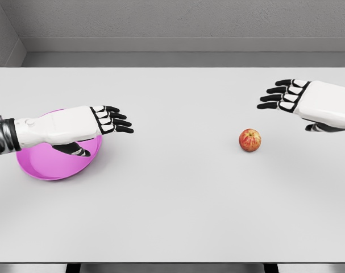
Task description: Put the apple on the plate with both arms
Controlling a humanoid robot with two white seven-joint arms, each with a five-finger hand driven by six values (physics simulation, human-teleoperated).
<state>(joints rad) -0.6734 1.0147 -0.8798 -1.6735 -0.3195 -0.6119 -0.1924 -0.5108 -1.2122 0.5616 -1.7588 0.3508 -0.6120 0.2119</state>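
A red and yellow apple rests on the white table, right of the middle. A magenta plate lies at the left. My left hand hovers over the plate's far right part with fingers stretched out, holding nothing, and hides part of the plate. My right hand comes in from the right edge, above and to the right of the apple, with fingers spread and apart from the fruit.
The table's front edge runs along the bottom of the view. A grey wall rises behind the far edge of the table.
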